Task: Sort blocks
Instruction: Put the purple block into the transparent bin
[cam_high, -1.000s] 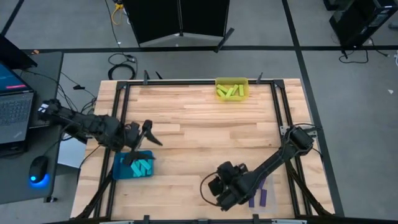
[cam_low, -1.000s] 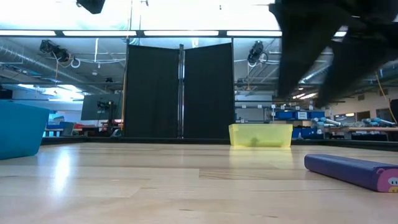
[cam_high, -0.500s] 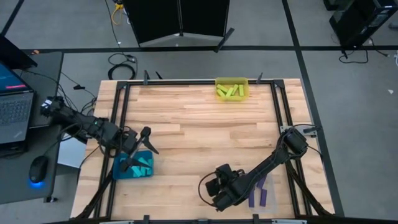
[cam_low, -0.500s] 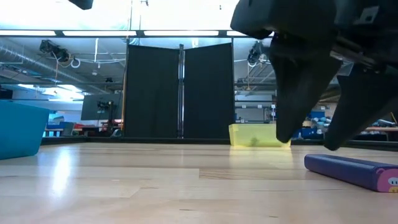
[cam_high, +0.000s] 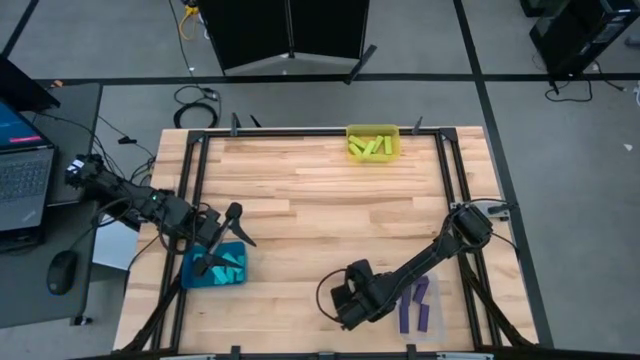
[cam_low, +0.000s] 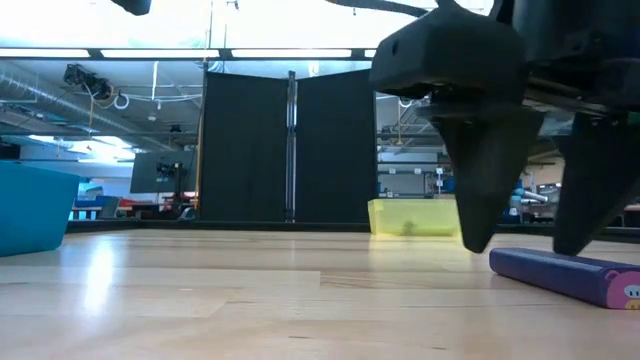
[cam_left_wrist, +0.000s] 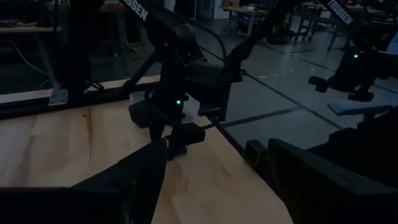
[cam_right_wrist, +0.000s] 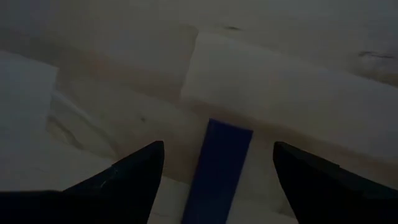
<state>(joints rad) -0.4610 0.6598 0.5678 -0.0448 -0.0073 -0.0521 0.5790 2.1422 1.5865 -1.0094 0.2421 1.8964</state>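
A dark purple block (cam_right_wrist: 221, 168) lies flat on the wood near the table's near edge, and the low view shows it as well (cam_low: 560, 273). My right gripper (cam_low: 522, 246) points down over it, open, with one finger on either side and just above the table. It touches nothing. In the high view the gripper (cam_high: 348, 297) hides that block. More purple blocks (cam_high: 411, 306) lie to its right. My left gripper (cam_high: 226, 243) hovers open over the teal bin (cam_high: 192, 270), which holds cyan blocks (cam_high: 230, 266). Yellow-green blocks (cam_high: 368, 147) lie in the yellow bin (cam_high: 394, 133).
The yellow bin stands at the table's far edge and the teal bin at the near left. The purple blocks at the near right lie in a faint clear bin. A dark frame (cam_high: 446, 160) runs round the tabletop. Bare wood (cam_high: 320, 210) fills the middle.
My right gripper has come down toward the table over the loose purple block, rolling its wrist, and its fingers now straddle the block. My left gripper has swung a little toward the near edge, over the teal bin.
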